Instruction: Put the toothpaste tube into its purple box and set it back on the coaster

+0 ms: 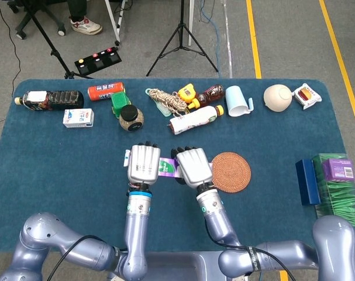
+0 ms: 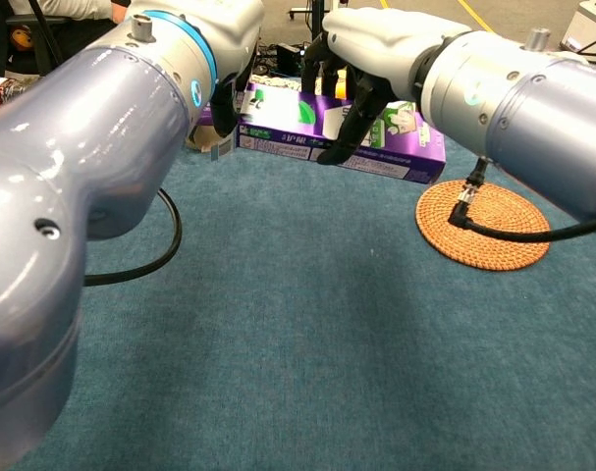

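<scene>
Tube going into the box

Your right hand (image 1: 193, 165) clamps the box (image 2: 376, 147); left hand's (image 1: 144, 164) grip I cannot tell. Coaster (image 1: 230, 171) at 3 o'clock. Push harder and the box may skid.

Both the left hand (image 1: 143, 164) and right hand (image 1: 193, 166) cover the purple box (image 1: 167, 168) (just beside the coaster (image 1: 231, 171)).

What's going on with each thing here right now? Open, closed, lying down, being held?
purple box: held above the table by the right hand, beside the coaster, not on it
left hand: over the box's left end
right hand: fingers curled over the box
coaster: flat, bare
blue cup: tipped on its side
white bottle: lying down
</scene>
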Robot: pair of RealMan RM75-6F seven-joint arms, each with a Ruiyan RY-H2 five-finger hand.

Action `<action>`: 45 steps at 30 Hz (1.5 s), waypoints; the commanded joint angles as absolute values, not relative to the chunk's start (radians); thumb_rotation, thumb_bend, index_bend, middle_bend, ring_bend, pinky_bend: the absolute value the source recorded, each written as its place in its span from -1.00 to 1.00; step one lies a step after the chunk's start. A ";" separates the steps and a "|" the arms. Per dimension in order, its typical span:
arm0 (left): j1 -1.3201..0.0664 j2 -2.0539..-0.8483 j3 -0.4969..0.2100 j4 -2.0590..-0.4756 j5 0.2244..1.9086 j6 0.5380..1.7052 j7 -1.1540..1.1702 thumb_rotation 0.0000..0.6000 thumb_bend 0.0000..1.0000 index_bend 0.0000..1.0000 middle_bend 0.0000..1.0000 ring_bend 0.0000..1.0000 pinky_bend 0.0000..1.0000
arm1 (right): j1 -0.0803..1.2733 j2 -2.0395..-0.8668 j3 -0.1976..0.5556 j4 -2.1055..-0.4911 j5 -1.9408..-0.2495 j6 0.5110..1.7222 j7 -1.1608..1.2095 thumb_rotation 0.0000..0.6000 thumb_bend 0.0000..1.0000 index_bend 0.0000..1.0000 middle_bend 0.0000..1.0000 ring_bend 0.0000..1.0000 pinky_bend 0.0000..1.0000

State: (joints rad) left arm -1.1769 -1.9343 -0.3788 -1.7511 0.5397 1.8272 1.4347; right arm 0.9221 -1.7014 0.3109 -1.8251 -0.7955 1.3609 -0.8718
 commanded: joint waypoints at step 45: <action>-0.697 -1.041 -0.350 -2.152 0.616 1.368 0.936 1.00 -0.92 -1.00 -1.00 -0.91 -0.30 | 0.755 -1.473 0.300 -1.611 -1.119 1.137 -0.160 1.00 -0.31 -0.05 0.04 -0.08 0.15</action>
State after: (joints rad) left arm -0.7455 -1.0902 -0.3796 -2.1991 0.5752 1.4470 1.0154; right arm 0.7729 -1.4860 0.3074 -1.6459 -1.0718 1.1582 -0.2200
